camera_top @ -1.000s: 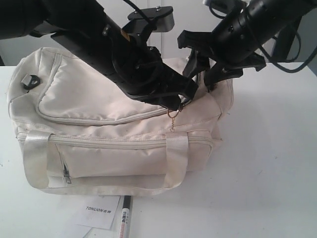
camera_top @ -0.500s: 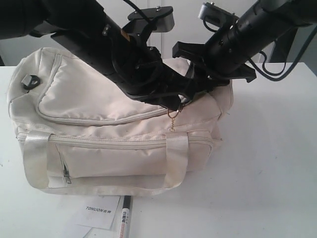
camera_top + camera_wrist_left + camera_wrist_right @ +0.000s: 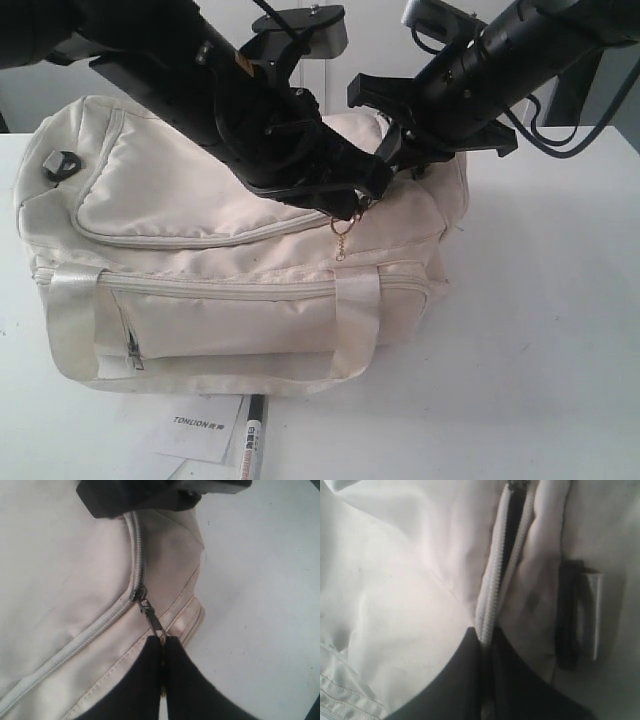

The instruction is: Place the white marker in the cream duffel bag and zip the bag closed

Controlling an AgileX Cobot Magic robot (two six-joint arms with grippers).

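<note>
The left pincer (image 3: 162,641) is pressed together on the zip pull (image 3: 148,611) of the cream duffel bag (image 3: 230,260). Its two black fingers (image 3: 137,685) meet with only a thin seam between them. Just beyond the tips the pull runs taut to the slider (image 3: 137,593) on the curved top zip. On one side of the slider the teeth are joined; on the other side, toward the other arm, a short stretch shows a dark gap. A small gold chain (image 3: 342,238) hangs just under this pincer against the bag's side. Farther out lies the bare white table (image 3: 260,590).

The right pincer (image 3: 484,634) is also closed, clamped on the bag's fabric right at the zip line, where the two rows of teeth (image 3: 490,600) run in between its tips. Just past the tips the rows part and the black lining (image 3: 512,535) shows. Near that, off to one side of the zip, a black ring (image 3: 568,615) sits on the bag's end. The two pincers are close to each other along the same zip, near one end of the bag's top.

The white marker (image 3: 251,445) is outside the bag, well apart from both pincers. It lies on the table beyond the bag's front pocket and strap handle (image 3: 358,320), just beside a white card (image 3: 205,425), and only part of it is in view.
</note>
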